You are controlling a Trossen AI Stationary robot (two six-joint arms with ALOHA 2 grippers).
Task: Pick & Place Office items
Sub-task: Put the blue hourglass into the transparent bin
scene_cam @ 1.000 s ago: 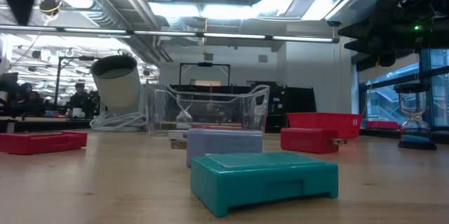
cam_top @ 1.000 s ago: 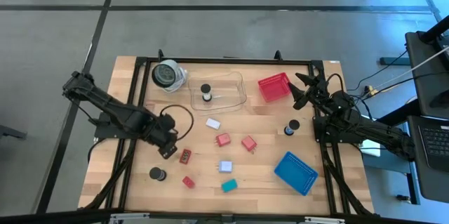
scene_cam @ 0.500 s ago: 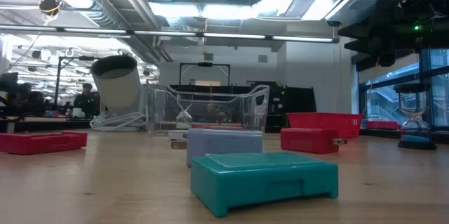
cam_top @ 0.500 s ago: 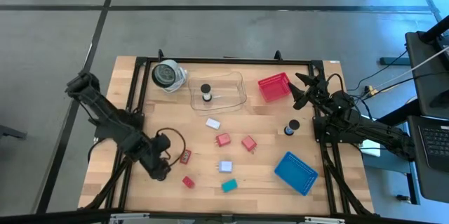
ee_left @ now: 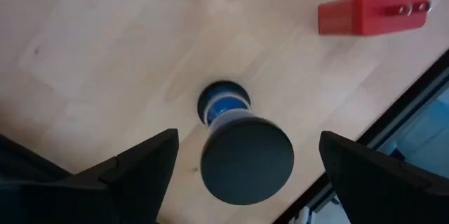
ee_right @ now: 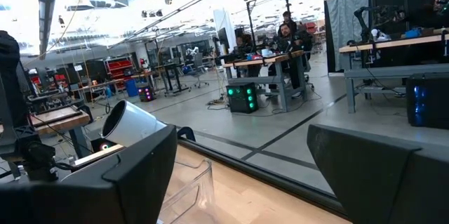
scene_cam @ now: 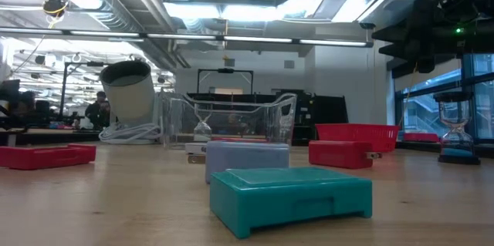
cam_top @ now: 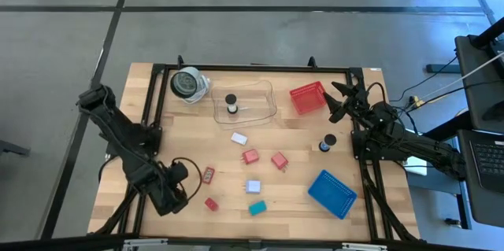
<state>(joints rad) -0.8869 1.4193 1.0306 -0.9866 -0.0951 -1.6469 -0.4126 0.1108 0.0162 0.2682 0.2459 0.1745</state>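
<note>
The left pincer is hanging straight over a small black-capped cylinder with a blue middle, which is standing upright near the front left edge of the tabletop. Its fingers are spread wide, one on each side of the cylinder and clear of it. In the high view the arm is hiding that cylinder.

The step in hand looks like the grasp. To do it well, the pincer should be dropping vertically, keeping the cap centred between the fingers, and pinching the narrow waist rather than the wide cap, so the piece is not tipping or rolling away. A red block is lying nearby, well apart, so it should not be getting in the way.

The right pincer is waiting, spread and empty, above the far right side by the red basket. Another cylinder is already standing in the clear tray; the tray seems the likely target.
</note>
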